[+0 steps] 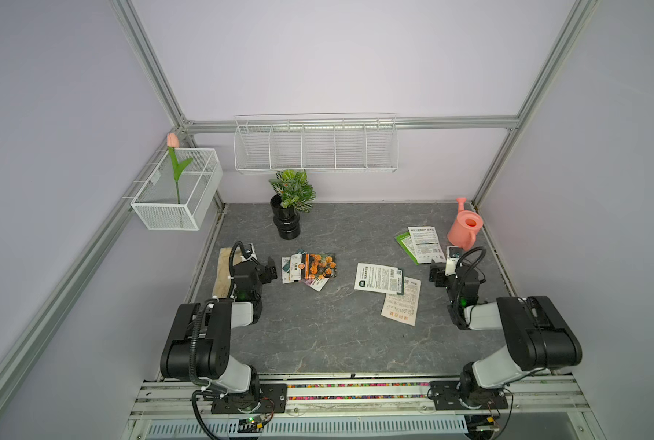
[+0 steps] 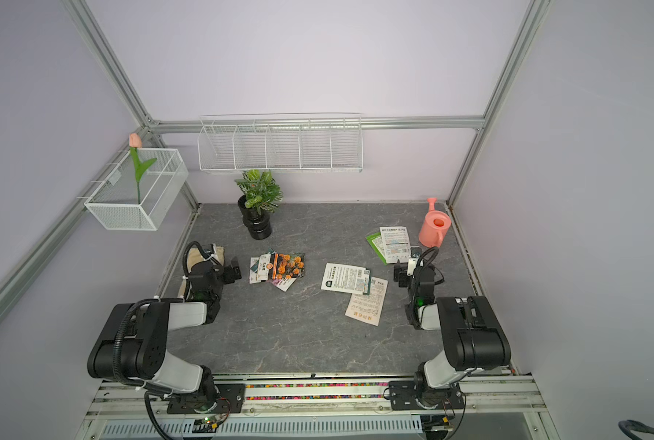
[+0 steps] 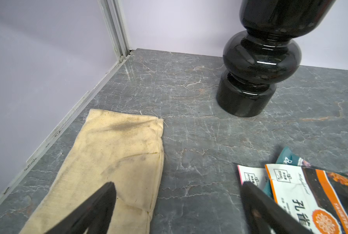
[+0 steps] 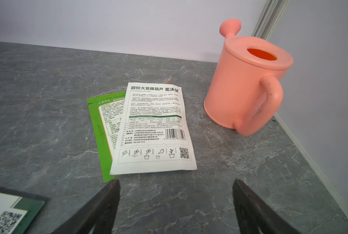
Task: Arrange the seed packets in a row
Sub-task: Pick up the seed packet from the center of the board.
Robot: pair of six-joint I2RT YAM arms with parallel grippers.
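Grey tabletop [image 1: 318, 335], seed packets [image 4: 153, 129] near both spread jaws, ungripped

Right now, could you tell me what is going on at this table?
Nothing is held: the left gripper and right gripper are both open. The seed packets lie in three overlapping heaps: one topped by an orange-flower packet beside the left gripper, one mid-table, one by the pink watering can. No row yet.

I see 2 arms bent low; left gripper [image 3: 178, 183] and right gripper [image 4: 176, 180] gape wide, holding nothing.
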